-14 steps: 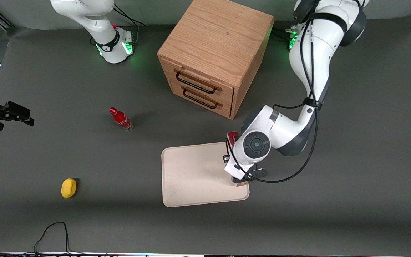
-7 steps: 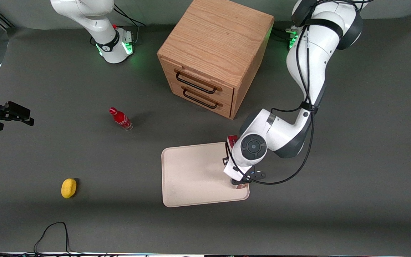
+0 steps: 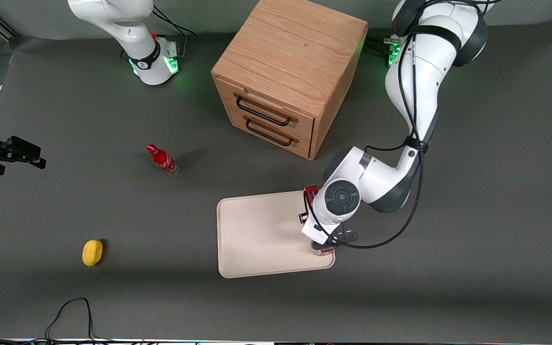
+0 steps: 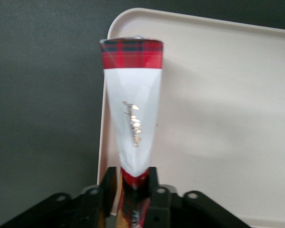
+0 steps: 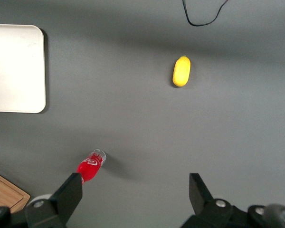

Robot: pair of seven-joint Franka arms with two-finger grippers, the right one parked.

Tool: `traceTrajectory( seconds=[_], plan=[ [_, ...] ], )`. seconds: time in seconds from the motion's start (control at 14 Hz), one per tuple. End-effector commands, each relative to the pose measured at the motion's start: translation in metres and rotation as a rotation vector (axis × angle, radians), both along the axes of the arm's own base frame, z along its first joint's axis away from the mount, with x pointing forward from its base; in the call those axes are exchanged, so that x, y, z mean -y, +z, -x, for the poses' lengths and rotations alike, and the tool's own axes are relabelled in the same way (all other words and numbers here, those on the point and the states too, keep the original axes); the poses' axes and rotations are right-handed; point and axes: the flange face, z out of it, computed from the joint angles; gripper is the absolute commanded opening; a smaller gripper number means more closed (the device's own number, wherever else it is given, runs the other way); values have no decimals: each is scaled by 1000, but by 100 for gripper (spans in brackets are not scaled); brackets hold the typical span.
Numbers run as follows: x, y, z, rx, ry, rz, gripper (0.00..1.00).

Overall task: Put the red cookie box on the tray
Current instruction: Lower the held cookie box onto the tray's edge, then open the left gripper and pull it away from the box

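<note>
Since a second ago, my arm has edged inward over the tray (image 3: 257,235); my pincer (image 4: 133,190) pinches the red cookie box (image 4: 133,114) edge-on above the tray's rim, so release seems close.

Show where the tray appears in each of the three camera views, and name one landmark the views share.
Front view: the tray lies nearer the camera than the wooden cabinet, with the gripper over its edge at the working arm's end.
Left wrist view: the tray lies under the red cookie box, which the gripper holds on edge.
Right wrist view: only one end of the tray shows.
Shared landmark: the tray's rounded corner.
</note>
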Motion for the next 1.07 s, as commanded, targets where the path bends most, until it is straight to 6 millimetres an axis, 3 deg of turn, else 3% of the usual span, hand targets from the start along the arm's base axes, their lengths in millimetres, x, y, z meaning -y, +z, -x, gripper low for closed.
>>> traceTrajectory(
  seconds=[0.0, 0.43, 0.64, 0.71, 1.0],
  plan=[
    [4, 5, -3, 26, -22, -8, 100],
    [-5, 21, -7, 30, -20, -13, 100],
    [-29, 40, -17, 23, -31, -20, 100],
    [-35, 57, -18, 35, -38, -22, 100],
    [-96, 118, -28, 11, -66, -47, 99]
  ],
)
